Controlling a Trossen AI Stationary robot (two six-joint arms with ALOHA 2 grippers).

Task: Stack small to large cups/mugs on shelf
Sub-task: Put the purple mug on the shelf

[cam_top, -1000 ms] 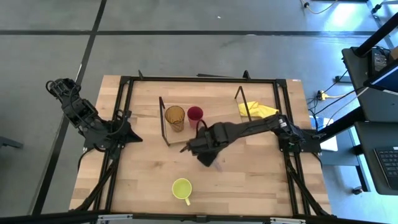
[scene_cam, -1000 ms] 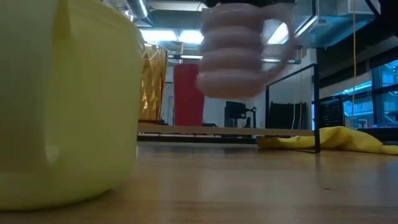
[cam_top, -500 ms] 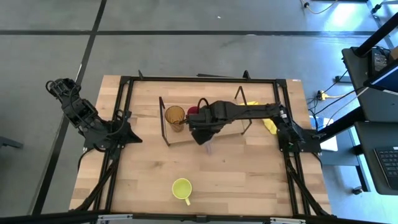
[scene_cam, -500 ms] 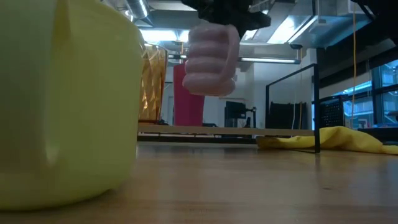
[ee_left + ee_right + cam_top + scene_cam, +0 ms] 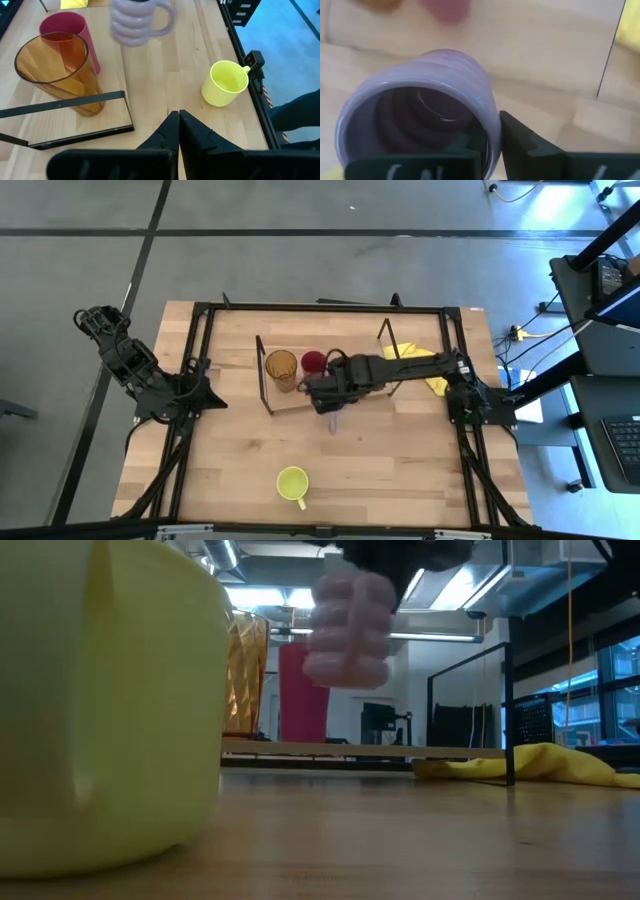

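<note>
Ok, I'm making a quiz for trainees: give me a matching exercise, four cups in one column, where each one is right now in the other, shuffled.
Things:
1. amber tumbler
2. red cup
3. purple mug
4. yellow-green mug

Places:
A. held in the air by the right gripper
B. on the table, near its front edge
C. on the shelf, at its left end
D. on the shelf, beside the tumbler

Pairs: 1-C, 2-D, 3-A, 4-B

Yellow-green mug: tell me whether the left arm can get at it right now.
Probably yes. The yellow-green mug stands alone on open table, and the shut left gripper is idle with nothing between them, though reach looks long.
</note>
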